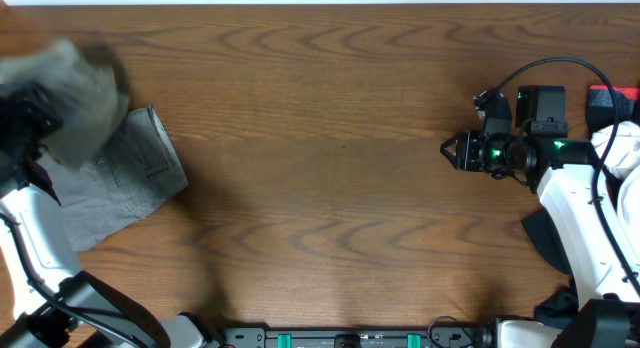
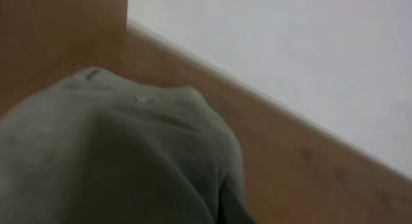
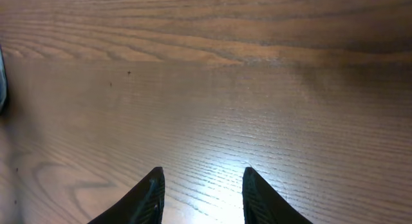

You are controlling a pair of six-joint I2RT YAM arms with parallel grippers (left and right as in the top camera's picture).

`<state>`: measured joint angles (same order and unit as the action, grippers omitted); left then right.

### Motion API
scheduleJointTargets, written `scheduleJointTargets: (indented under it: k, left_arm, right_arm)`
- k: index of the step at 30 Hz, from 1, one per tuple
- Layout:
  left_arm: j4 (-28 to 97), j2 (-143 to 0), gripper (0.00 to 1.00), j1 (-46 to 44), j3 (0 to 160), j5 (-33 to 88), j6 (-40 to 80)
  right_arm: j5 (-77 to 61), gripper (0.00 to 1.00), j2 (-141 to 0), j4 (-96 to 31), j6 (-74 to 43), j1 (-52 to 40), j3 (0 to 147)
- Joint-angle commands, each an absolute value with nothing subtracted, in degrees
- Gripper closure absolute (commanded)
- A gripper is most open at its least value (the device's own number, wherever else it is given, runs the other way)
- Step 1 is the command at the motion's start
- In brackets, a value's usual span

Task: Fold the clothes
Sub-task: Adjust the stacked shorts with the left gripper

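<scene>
Left tool (image 1: 30, 113): pressed together, pinching the khaki shorts (image 1: 80, 93), its fingers hidden by cloth in its wrist view
Khaki shorts: a blurred bunch at the far left edge, over the grey shorts' upper corner
Grey shorts (image 1: 135, 183): lying flat on the surface (image 1: 340, 118), left side
Right tool (image 1: 450, 150): spread, nothing between its fingers, above bare wood on the right

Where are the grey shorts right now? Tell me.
In the overhead view, the grey shorts lie at the left side of the table, partly covered by the bunched khaki shorts.
</scene>
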<state>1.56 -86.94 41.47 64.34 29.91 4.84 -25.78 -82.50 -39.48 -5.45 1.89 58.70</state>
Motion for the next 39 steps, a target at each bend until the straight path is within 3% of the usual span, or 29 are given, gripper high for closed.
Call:
scheduleJointTargets:
  k: [1,9,13,15,18,21,30,39]
  left_arm:
    - [7.95,-87.81,0.94,41.76,65.93,28.86,2.66]
    - [25.02,-87.33,0.83,41.74,65.93,27.66,6.11]
    - [27.22,-86.48,0.75,41.98,65.93,26.65,6.11]
    - [27.16,-85.36,0.6,42.52,65.93,26.46,6.66]
    - [27.2,-82.21,0.53,43.83,65.93,26.44,7.68]
    - [28.08,-78.7,0.38,44.93,65.93,26.5,8.29]
    - [38.37,-75.61,0.38,41.87,64.31,25.15,7.81]
    - [31.16,-82.85,0.33,40.4,60.16,19.57,4.51]
  right_arm:
    - [-26.41,0.62,-82.78,-39.27,-5.76,1.1,59.24]
    - [-26.41,0.62,-82.78,-39.18,-5.74,1.1,59.24]
    - [-26.39,0.62,-82.78,-39.18,-5.69,1.1,59.24]
    - [-26.37,0.62,-82.78,-39.16,-5.5,1.1,59.24]
    - [-26.37,0.61,-82.78,-39.09,-5.48,1.1,59.24]
    - [-26.39,0.61,-82.78,-39.11,-5.5,1.1,59.24]
    - [-26.39,0.6,-82.78,-37.89,-5.52,1.1,59.24]
    - [-26.39,0.6,-82.78,-37.93,-5.5,1.1,59.24]
